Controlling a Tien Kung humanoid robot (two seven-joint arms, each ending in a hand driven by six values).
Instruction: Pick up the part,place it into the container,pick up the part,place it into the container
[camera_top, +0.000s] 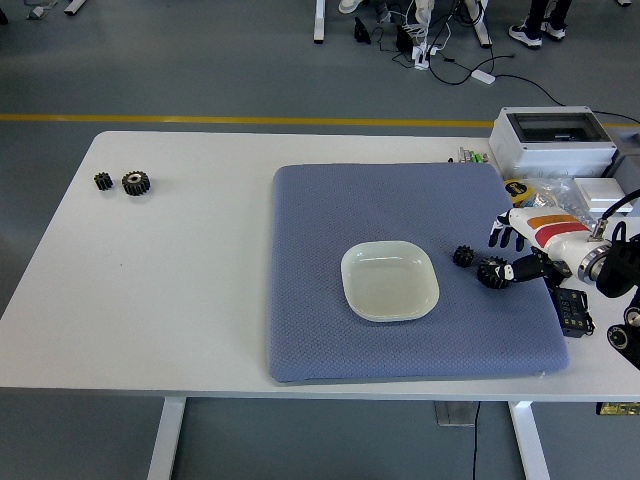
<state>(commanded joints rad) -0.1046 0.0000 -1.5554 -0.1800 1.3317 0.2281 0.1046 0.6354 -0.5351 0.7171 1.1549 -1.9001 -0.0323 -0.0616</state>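
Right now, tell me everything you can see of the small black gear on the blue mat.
The small black gear is dark and toothed, and looks like metal or hard plastic. It lies flat on the blue mat, just right of the white dish and apart from it. The right hand hovers beside it, fingers spread; they do not touch it. It is not yet grasped.

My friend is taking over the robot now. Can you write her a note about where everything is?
Right hand: open, fingers spread beside the small black gear on the blue mat, holding nothing.
Left hand: not in view.
Dish: mid-mat, empty.
Two more gears sit at the table's far left.
Done: nothing placed yet.
Left: grasp the gear by the hand, put it in the dish, then pick and place another.
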